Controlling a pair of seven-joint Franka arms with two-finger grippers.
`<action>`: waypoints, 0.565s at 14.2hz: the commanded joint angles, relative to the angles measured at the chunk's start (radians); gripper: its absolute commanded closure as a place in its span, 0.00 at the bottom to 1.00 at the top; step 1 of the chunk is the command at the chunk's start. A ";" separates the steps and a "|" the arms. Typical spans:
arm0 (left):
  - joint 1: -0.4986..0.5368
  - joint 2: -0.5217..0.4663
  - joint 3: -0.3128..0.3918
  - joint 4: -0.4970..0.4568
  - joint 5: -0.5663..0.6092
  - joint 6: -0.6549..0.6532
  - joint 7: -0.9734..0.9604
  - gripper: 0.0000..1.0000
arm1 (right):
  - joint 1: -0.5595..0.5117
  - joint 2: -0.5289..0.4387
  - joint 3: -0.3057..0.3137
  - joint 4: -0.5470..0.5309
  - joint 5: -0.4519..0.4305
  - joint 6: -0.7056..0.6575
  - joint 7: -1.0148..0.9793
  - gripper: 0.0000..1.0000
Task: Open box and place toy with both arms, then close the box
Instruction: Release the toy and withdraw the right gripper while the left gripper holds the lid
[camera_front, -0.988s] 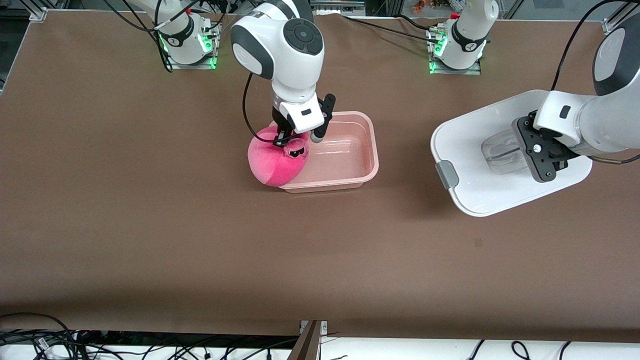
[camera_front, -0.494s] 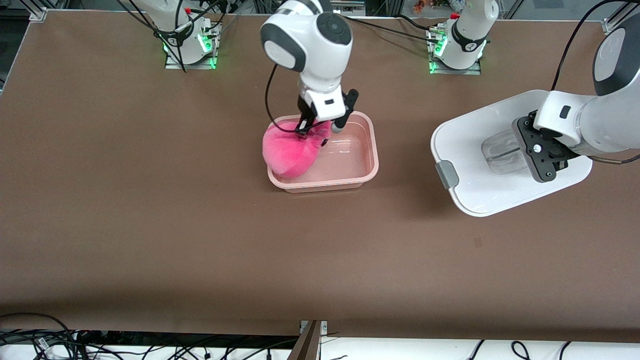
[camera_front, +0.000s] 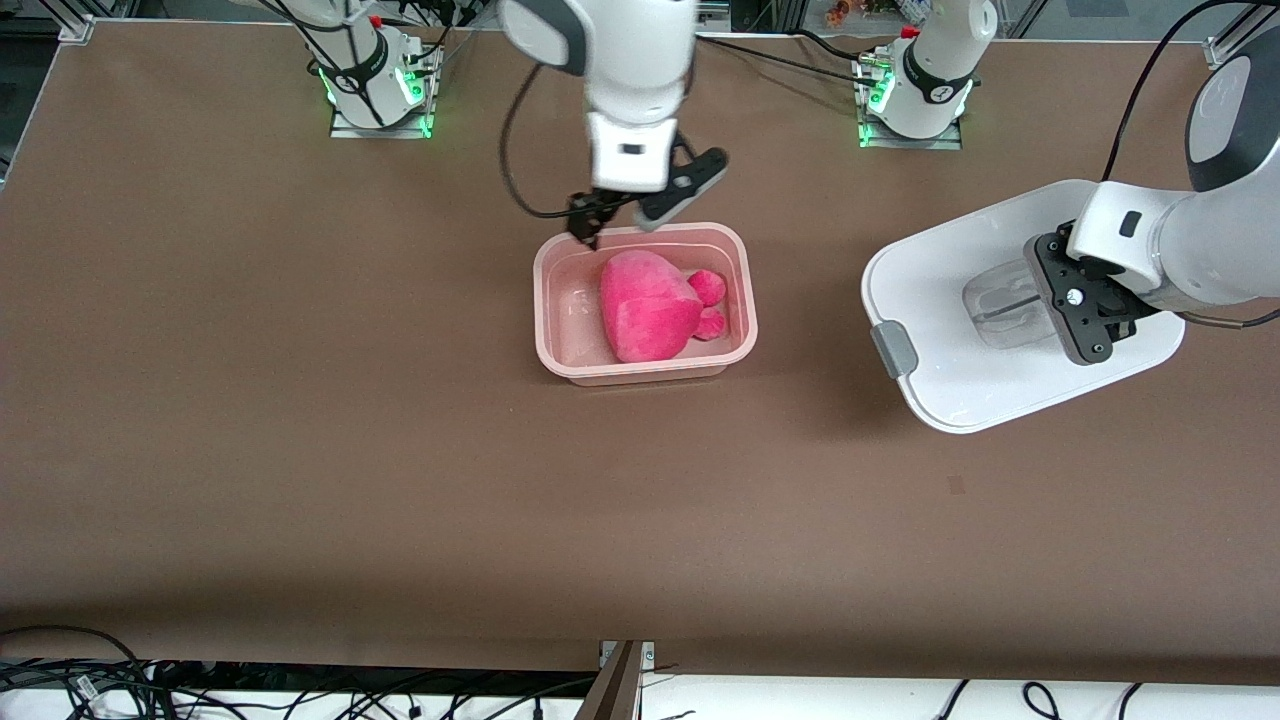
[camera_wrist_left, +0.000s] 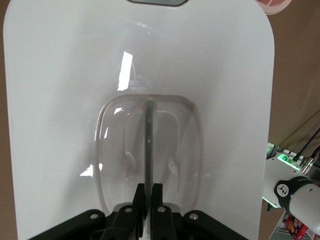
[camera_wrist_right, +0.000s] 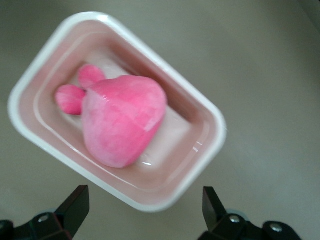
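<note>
Pink toy (camera_front: 648, 318) (face hidden) lies in box (camera_front: 547, 330); right claw (camera_front: 645, 208) gapes empty, left claw (camera_wrist_left: 148, 216) pinches lid (camera_front: 940, 395).

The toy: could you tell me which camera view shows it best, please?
The right wrist view: the toy looks large, lying in the box. The front view shows it smaller; the left wrist view shows the lid, not the toy.

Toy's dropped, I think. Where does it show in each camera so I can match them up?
Front view: the toy lies in the box, below the open right gripper.
Left wrist view: not in it; the lid is, held by the left gripper.
Right wrist view: toy mid-picture, in the box.
Shared landmark: the box's rim.
</note>
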 joint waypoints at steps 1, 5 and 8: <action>-0.017 0.016 -0.012 0.039 -0.011 -0.025 0.021 1.00 | -0.111 -0.050 -0.112 -0.003 0.139 -0.043 -0.002 0.00; -0.114 0.058 -0.032 0.034 -0.091 0.024 0.033 1.00 | -0.190 -0.080 -0.295 -0.002 0.303 -0.077 -0.011 0.00; -0.215 0.082 -0.031 0.028 -0.137 0.155 0.010 1.00 | -0.201 -0.109 -0.384 -0.002 0.303 -0.102 -0.010 0.00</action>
